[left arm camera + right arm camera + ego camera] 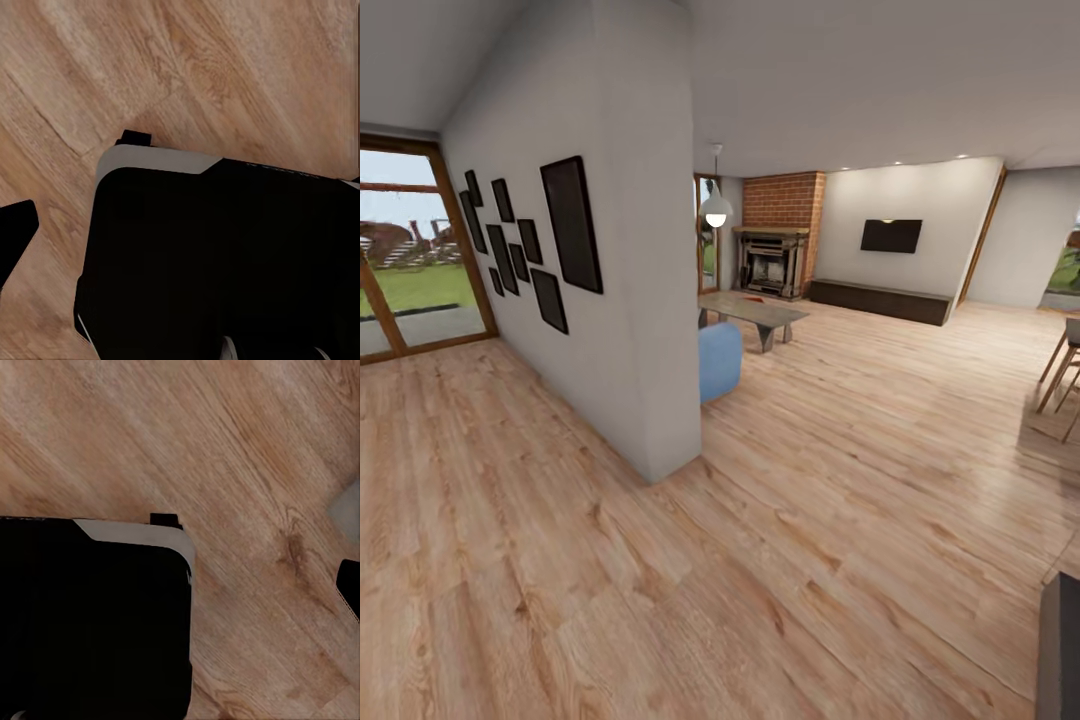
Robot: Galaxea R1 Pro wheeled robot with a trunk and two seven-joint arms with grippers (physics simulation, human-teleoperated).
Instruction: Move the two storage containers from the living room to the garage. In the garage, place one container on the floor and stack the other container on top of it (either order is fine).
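Note:
The two storage containers are out of view, and so are the garage and its floor. The head view looks across the living room with its light wood plank floor (pixel 830 520), a brick fireplace (pixel 772 258) at the far end and a blue sofa end (pixel 719 360) behind a wall corner. A dark fingertip (pixel 16 229) of my left gripper stands at the edge of the left wrist view over the planks. A dark fingertip (pixel 349 585) of my right gripper stands likewise. Nothing is between the fingers of either gripper.
A grey partition wall (pixel 630 300) with dark picture frames juts out ahead, its corner close. A low table (pixel 755 312) carries a small red thing too small to make out. Wood-framed glass doors (pixel 410 250) are at the left, chair legs (pixel 1060 375) at the right. My black base (pixel 225 255) (pixel 90 615) shows under both wrists.

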